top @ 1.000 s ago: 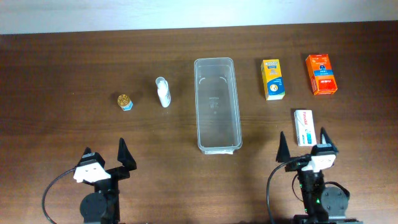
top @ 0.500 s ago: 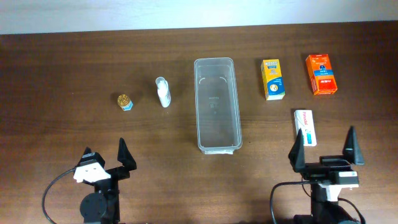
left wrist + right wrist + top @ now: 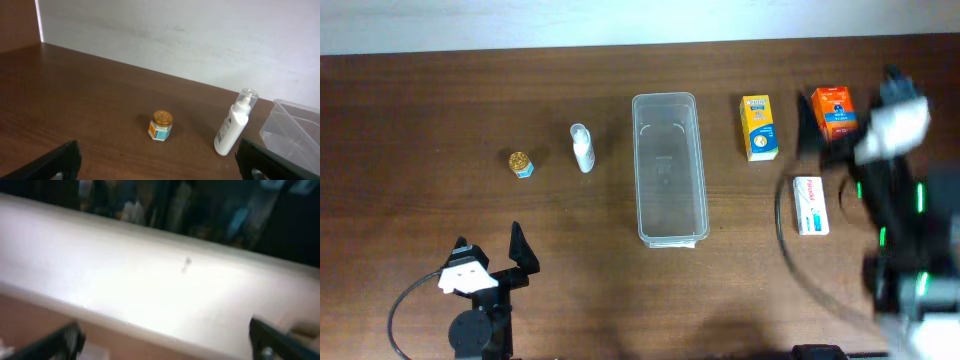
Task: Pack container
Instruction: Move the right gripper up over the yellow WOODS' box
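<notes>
The container (image 3: 668, 165), a long clear plastic bin, lies empty in the middle of the table; its corner (image 3: 295, 131) shows at the right of the left wrist view. My left gripper (image 3: 488, 240) rests open near the front left, facing a small gold-lidded jar (image 3: 162, 125) and a white pump bottle (image 3: 235, 125). My right gripper (image 3: 848, 105) is raised high at the back right, blurred, above the orange box (image 3: 835, 118). Its jaws stand wide apart with nothing between them (image 3: 167, 347). The right wrist view shows a blurred white wall, with a dark background above it and some table below.
The jar (image 3: 521, 163) and bottle (image 3: 582, 148) lie left of the bin. A yellow box (image 3: 759, 127) and a white box (image 3: 809, 204) lie to its right. The right arm's body and cable fill the right edge of the overhead view.
The right arm has lifted off the front edge and swung up toward the back right, ending over the orange box. The left arm and all objects have stayed put.
</notes>
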